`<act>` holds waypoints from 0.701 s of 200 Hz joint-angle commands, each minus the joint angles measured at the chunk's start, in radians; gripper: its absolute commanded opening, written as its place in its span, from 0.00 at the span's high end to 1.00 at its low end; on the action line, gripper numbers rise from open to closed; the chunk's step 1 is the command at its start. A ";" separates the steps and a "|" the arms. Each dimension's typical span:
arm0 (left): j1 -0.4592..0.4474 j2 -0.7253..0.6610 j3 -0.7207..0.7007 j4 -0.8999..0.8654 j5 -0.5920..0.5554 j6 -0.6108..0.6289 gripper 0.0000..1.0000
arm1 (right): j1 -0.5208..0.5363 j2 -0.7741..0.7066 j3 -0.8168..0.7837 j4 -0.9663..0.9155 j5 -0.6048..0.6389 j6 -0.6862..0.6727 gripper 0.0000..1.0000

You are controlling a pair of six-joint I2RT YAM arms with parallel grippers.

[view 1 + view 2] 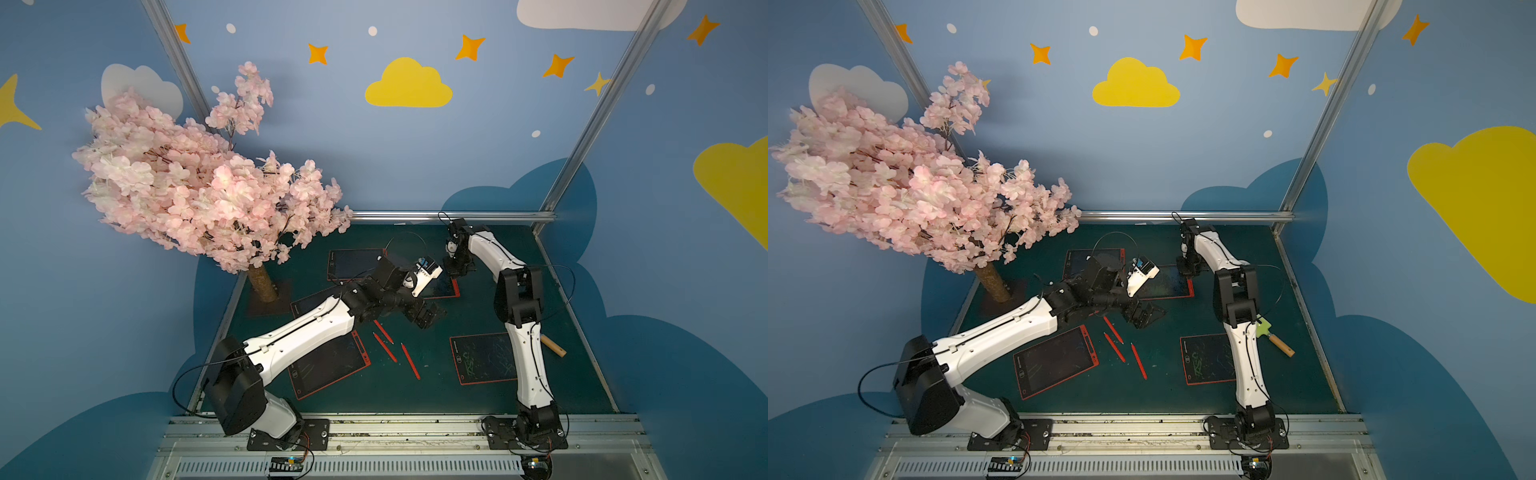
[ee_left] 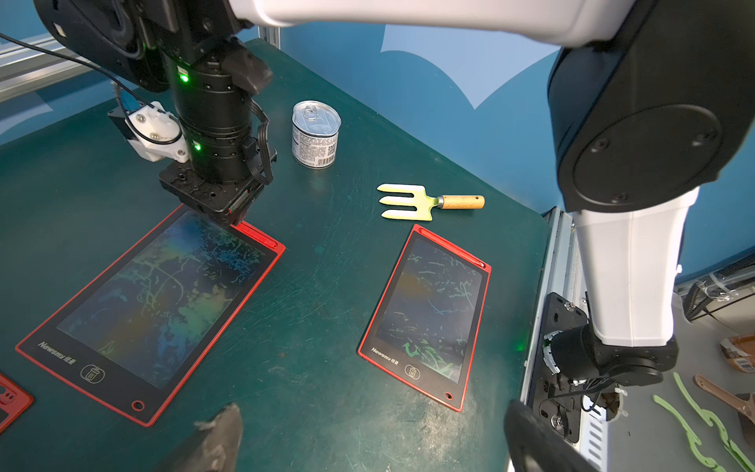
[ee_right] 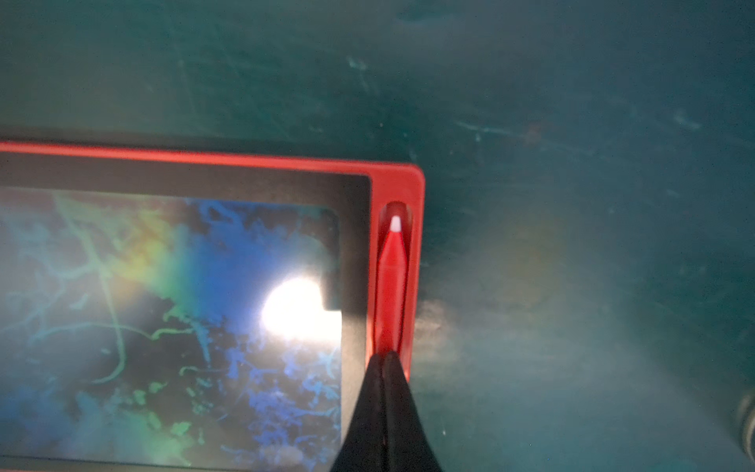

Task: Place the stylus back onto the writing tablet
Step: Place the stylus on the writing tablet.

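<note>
A red stylus [image 3: 391, 286] lies in the side groove of a red-framed writing tablet [image 3: 204, 157], white tip pointing away from the fingers. My right gripper [image 3: 384, 357] is shut, its two black fingers pressed together with their tips down on the stylus's rear end. From the left wrist view that same tablet [image 2: 155, 310] lies under the right gripper [image 2: 237, 220]. My left gripper [image 1: 428, 316] hovers open over the mat, empty. Three loose red styluses [image 1: 385, 347] lie on the mat in both top views.
Several more tablets lie around: front right [image 1: 482, 357], front left [image 1: 328, 365], back [image 1: 353, 264]. A tin can [image 2: 315, 134] and a wooden-handled garden fork [image 2: 429, 201] sit at the right. A pink blossom tree [image 1: 199, 187] stands at the back left.
</note>
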 commanded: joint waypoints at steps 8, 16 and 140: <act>-0.001 -0.026 0.008 0.005 0.012 -0.004 0.01 | 0.010 0.093 0.045 -0.100 0.021 0.000 1.00; -0.001 -0.026 0.009 0.004 0.011 -0.004 0.01 | 0.011 0.103 0.058 -0.116 0.024 0.005 1.00; -0.001 -0.022 0.009 0.004 0.014 -0.009 0.01 | 0.054 0.098 0.034 -0.185 0.152 -0.016 1.00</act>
